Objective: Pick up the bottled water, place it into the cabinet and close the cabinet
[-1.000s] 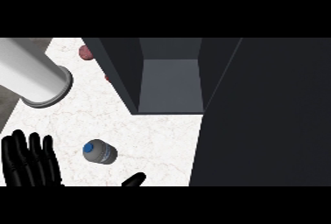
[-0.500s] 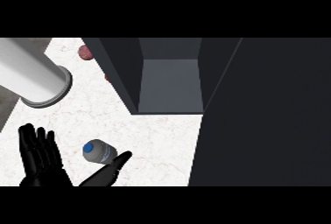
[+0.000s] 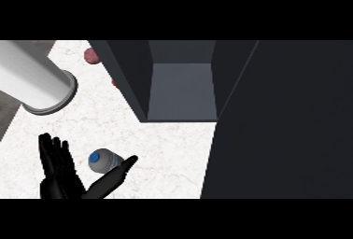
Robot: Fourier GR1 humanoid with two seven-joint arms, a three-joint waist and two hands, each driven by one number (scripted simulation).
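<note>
The cabinet door (image 3: 283, 121) is the largest thing here, a dark panel swung wide over the whole 3 o'clock side. Beside it, at 12 o'clock, the cabinet (image 3: 183, 88) stands open with a grey floor and nothing to be seen inside. The pale marbled worktop (image 3: 162, 149) runs from 9 o'clock down to 6. A big white cylinder (image 3: 38, 79) lies at 10 o'clock with its rimmed end facing the middle.

At 7 o'clock the left hand (image 3: 62, 184) comes in from the lower edge. Its fingers (image 3: 53, 154) are straight and point to 12, and the thumb (image 3: 114, 175) is spread well apart toward 1. The bottled water (image 3: 105, 161) stands on the worktop in the gap between them, blue cap uppermost. The thumb tip is just beside it; I cannot tell if it touches. Nothing is clamped on it yet. The right hand does not show.

By my reckoning the task is barely started: the grasp, the placing and the closing are all left.

For room, bare worktop lies between bottle and cabinet mouth, toward 1 o'clock. The cabinet's left wall and the door's edge frame that opening and are the edges to mind. Two small reddish things (image 3: 91, 55) at 11 o'clock sit out of the way.
</note>
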